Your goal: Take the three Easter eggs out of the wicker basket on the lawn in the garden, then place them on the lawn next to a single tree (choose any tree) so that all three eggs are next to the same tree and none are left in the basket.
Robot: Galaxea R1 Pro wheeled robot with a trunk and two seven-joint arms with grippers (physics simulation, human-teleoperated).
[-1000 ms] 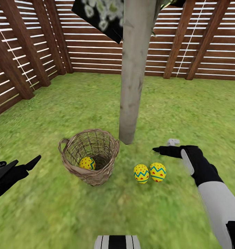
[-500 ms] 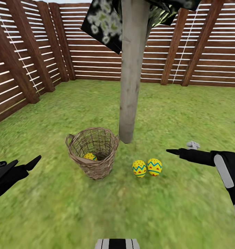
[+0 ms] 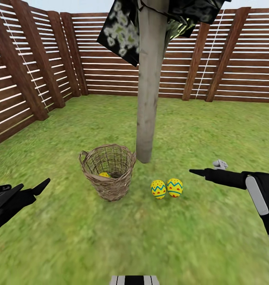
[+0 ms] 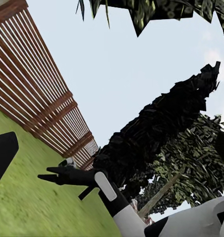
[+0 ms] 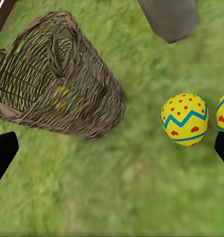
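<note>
On the mottled green lawn (image 3: 71,245), at the foot of the slim pale grey-beige tree trunk (image 3: 150,87), stands the small round tan-brown wicker basket (image 3: 108,171), upright, with one yellow egg with blue zigzag bands (image 3: 104,174) showing low inside it. Two more yellow zigzag-banded eggs (image 3: 158,189) (image 3: 174,187) lie on the grass side by side with a small gap between them, near the trunk's base and apart from the basket. The black left gripper (image 3: 25,188) hovers over the grass well to the basket's left, its fingers spread wide and empty. The black right gripper (image 3: 197,172) hangs beyond the eggs on the other side, holding nothing; its wrist camera shows its fingertips far apart. A brown horizontal-slat wooden fence (image 3: 110,59) closes the garden behind
</note>
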